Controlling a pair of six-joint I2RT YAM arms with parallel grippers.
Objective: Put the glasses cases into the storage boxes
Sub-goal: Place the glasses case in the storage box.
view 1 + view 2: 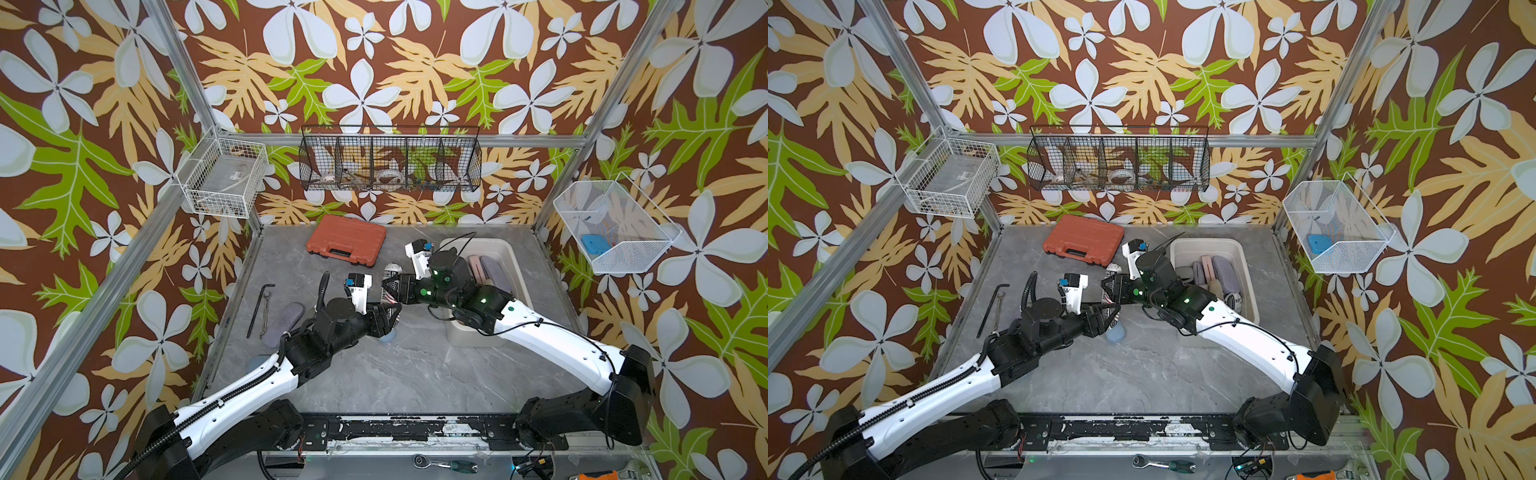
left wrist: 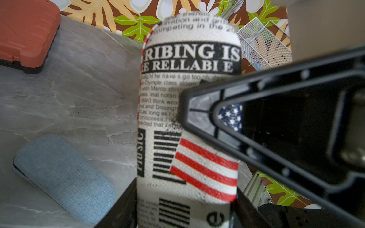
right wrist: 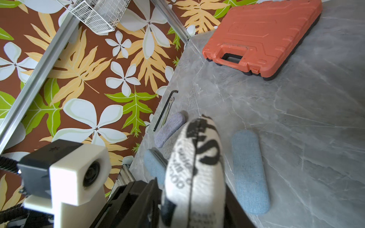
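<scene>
Left wrist view, newspaper-print case [image 2: 187, 118] gripped, blue case [image 2: 65, 177] beside, open tabletop [image 2: 79, 88] beyond.

— Colours at the cream-white tub [image 1: 494, 248]?
— Just beside: newspaper-print case [image 2: 187, 118], white with black lettering, red-and-white stripes, navy patch with white stars.
— Inside the tub?
— 1 pink case [image 1: 1206, 266], 1 lavender case [image 1: 1225, 276].
— Farther from the tub?
— Plain blue case [image 2: 63, 177], woven look; lavender-grey case [image 1: 284, 322]; orange toolcase [image 1: 347, 240], black edging. Beneath, grey marbled table [image 1: 395, 374], pale veins. Behind the tub, brown wallpaper [image 1: 374, 62]: white flowers, tan and green leaves.
</scene>
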